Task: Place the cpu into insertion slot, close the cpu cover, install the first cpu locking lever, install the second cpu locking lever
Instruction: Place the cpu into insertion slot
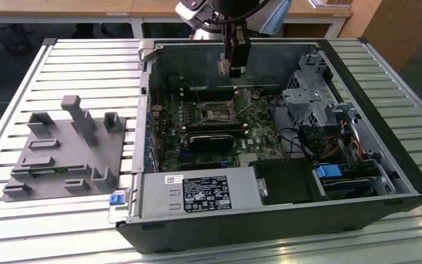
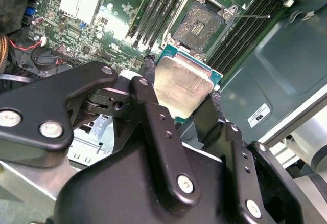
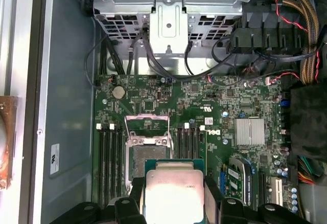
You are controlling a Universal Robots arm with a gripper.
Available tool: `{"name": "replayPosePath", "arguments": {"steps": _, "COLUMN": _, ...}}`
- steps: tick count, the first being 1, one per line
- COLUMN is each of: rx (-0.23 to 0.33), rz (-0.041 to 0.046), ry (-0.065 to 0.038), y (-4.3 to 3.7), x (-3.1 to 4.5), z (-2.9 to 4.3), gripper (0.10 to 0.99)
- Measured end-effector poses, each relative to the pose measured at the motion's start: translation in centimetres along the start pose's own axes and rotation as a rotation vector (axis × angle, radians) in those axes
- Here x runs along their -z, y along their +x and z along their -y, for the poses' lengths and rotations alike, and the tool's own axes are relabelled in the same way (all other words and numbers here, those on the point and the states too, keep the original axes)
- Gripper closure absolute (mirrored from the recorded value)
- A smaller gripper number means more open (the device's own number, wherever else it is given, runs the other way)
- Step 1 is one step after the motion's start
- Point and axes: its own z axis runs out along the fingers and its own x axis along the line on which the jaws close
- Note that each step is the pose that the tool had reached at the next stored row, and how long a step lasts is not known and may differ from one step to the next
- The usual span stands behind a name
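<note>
Gripper [image 2: 182, 82] is clamped on the cpu [image 2: 185, 92], one black finger on each opposite edge. The dull metal lid faces the camera in both wrist views and the green edge peeks out around it. The chip looks level in the grip to me, not cocked.

The insertion slot [image 3: 146, 155] sits on the board just past the chip in the first wrist view, and it's empty: dark centre, nothing seated. In the second wrist view the slot [image 2: 199, 27] is apart from the chip's far edge, so the cpu is in the air over the board, not touching it. From the exterior view the gripper [image 1: 231, 69] hangs inside the open computer case [image 1: 387, 165], above the slot [image 1: 217, 113] and near the far wall. I honestly can't judge the height from that angle.

The silver cpu cover [image 3: 147, 127] looks flipped up and out of the way, and I think the thin wire beside the socket is a locking lever [image 2: 251, 16] swung loose, but it's thin, so not sure. Memory slots [image 3: 110, 162] flank the socket on both sides.

Progress-wise: chip is picked and carried over. None of the four steps is done. The cpu isn't seated, the cover is open, and neither lever is latched.
</note>
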Motion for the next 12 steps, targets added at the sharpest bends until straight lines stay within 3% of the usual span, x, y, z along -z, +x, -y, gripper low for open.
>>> {"name": "replayPosePath", "arguments": {"steps": 12, "rx": 0.0, "rz": 0.0012, "ry": 0.0, "y": 0.09, "x": -0.49, "z": 0.04, "gripper": 0.545}}
